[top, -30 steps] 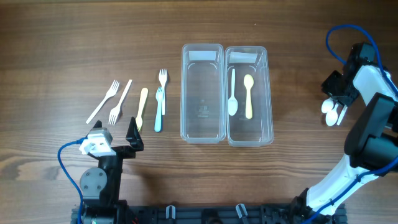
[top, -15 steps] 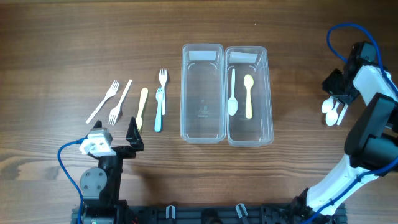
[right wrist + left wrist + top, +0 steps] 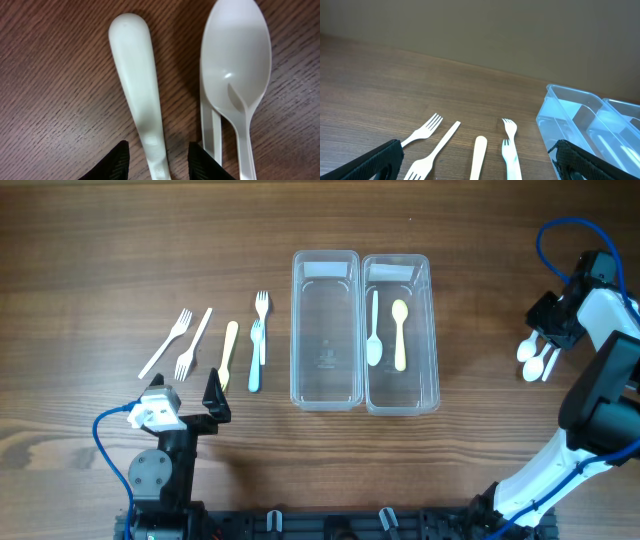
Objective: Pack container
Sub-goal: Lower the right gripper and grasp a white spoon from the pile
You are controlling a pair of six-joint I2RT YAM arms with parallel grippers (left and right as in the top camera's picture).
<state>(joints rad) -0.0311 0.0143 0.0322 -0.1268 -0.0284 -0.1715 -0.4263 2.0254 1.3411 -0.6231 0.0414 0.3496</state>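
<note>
Two clear containers stand side by side mid-table. The left container (image 3: pixel 325 385) holds nothing; the right container (image 3: pixel 432 330) holds a white spoon (image 3: pixel 374 330) and a yellow spoon (image 3: pixel 400 335). At the far right my right gripper (image 3: pixel 556 332) (image 3: pixel 157 152) is low over a few white spoons (image 3: pixel 533 360). Its jaws straddle one white handle (image 3: pixel 137 75) with a gap on each side, and stacked spoons (image 3: pixel 235 65) lie just beside it. My left gripper (image 3: pixel 185 398) (image 3: pixel 480 167) hovers wide open and holds nothing, just short of the forks.
A row of cutlery lies left of the containers: white forks (image 3: pixel 180 340), a yellow utensil (image 3: pixel 229 352) (image 3: pixel 479 155) and a blue fork (image 3: pixel 256 360) (image 3: pixel 510 160) with a white fork (image 3: pixel 262 305) above it. The left container's corner (image 3: pixel 570 115) shows beside my left gripper.
My right gripper has shifted slightly to the right over the white spoons. The spoons, the containers and the left arm have not moved.
</note>
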